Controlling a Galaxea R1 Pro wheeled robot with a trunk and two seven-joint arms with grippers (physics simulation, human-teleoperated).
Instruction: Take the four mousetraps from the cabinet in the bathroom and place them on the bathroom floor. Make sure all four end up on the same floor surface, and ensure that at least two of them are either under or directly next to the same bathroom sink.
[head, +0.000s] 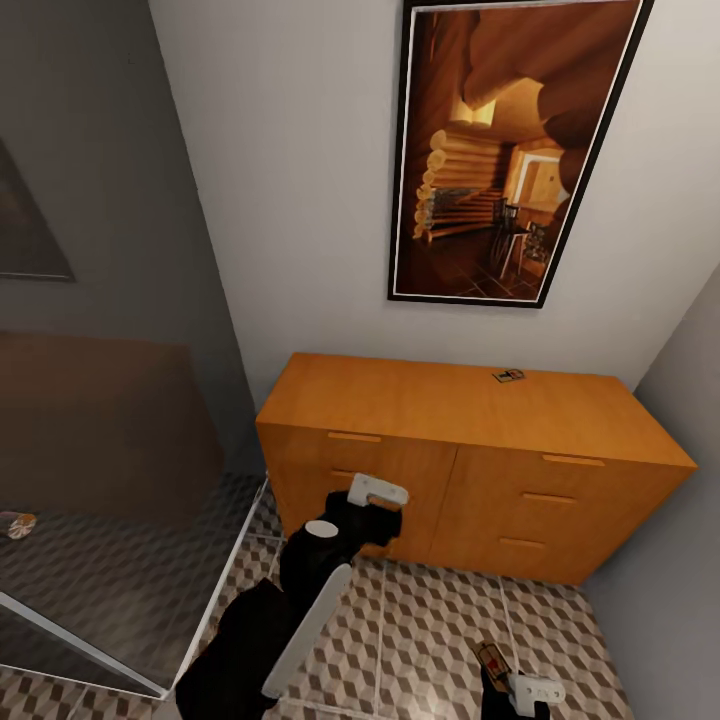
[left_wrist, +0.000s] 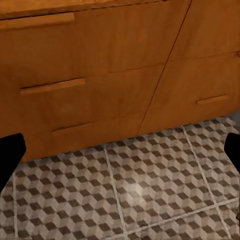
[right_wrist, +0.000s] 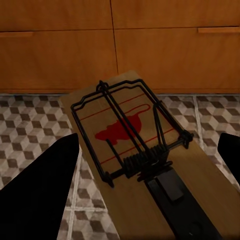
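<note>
Low on the right, your right gripper (head: 500, 672) clamps a mousetrap (right_wrist: 131, 131); left gripper (left_wrist: 120, 150) gapes empty; lower it to the floor (head: 420, 630).

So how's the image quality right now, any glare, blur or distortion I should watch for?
Head view: wide-angle skew, walls and cabinet lean; the mousetrap on top is tiny and soft. Left wrist view: pale sheen on the floor tiles, mild blur. Right wrist view: held mousetrap sharp, right pincer fingers are black shapes without detail.
</note>
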